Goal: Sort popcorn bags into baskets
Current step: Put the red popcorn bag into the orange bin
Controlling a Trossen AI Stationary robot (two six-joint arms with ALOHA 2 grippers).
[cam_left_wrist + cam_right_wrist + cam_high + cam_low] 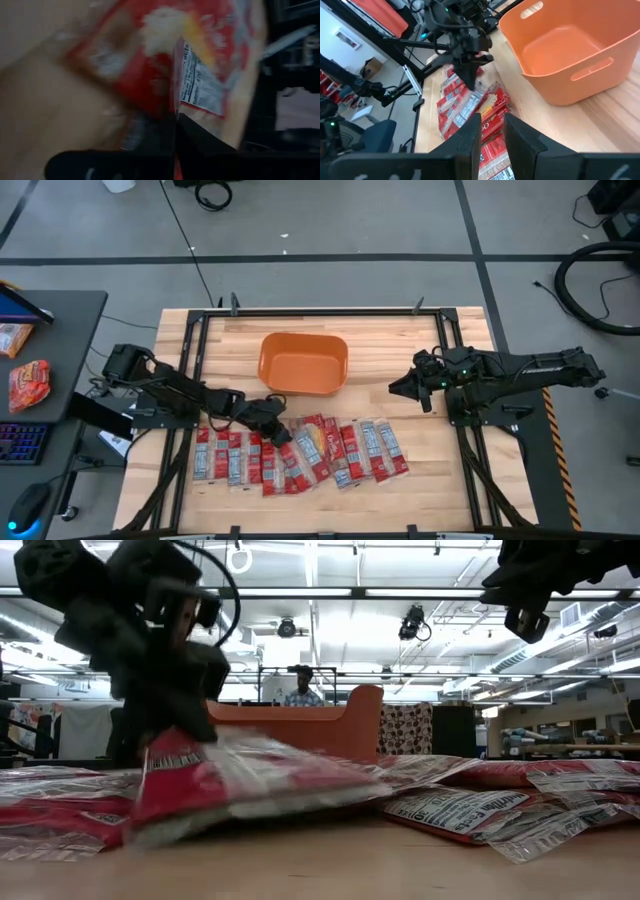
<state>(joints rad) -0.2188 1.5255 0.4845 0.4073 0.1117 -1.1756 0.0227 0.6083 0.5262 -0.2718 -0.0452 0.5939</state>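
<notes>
Your bench (330,490) carries the orange tub (303,364), which holds nothing yet. All the popcorn bags (330,452) but one lie in a row beside it. Your left hand (277,430) has pinched one bag (240,785); the right hand (402,386) hovers part-open and idle.

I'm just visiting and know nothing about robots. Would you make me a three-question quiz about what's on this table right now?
1. True or false: the orange tub already holds popcorn bags.
2. Which gripper is shut on a popcorn bag? A) left gripper B) right gripper
3. Fill in: the other unsorted popcorn bags lie in a row on the wooden ____.

Key: 1. False, its inside shows bare. 2. A; the right gripper hangs in the air beside the tub, holding nothing. 3. table.
</notes>
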